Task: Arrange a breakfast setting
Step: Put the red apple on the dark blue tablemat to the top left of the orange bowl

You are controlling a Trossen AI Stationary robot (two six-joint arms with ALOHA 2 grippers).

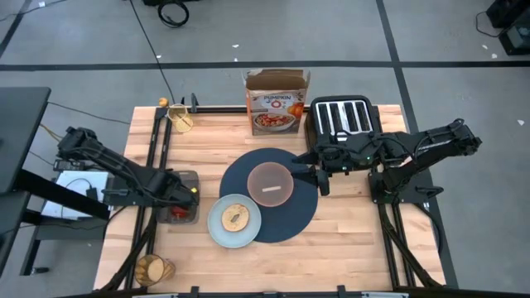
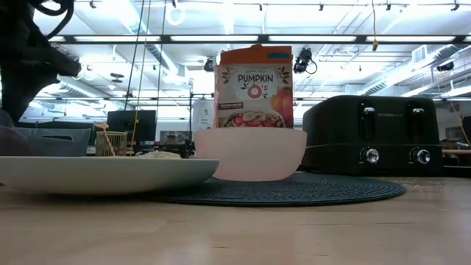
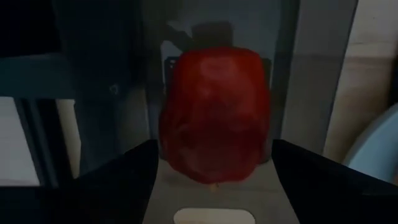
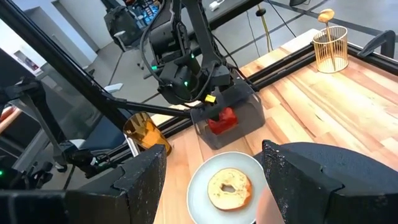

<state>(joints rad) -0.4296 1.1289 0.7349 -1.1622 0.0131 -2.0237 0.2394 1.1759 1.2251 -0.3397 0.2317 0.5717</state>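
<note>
Glossy rounded red apple (image 3: 214, 115) between dark tool (image 3: 214, 186) fingers

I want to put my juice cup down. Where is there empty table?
The wood below the toaster, right of the dark-blue placemat, is bare. So is the strip between the wire holder and the cereal box. It is crowded around the plate, bowl and grey tray.

Round dark-blue woven placemat (image 1: 286, 207) w/ ribbed texture, pinkish smooth bowl (image 1: 270, 184), pale-blue plate (image 1: 217, 224) w/ tan bagel (image 1: 236, 218), glossy red apple (image 3: 214, 115), amber glass (image 4: 146, 132), orange-and-white cereal box (image 1: 276, 102), black toaster (image 1: 344, 117), light wood-grain table (image 1: 348, 240).
</note>
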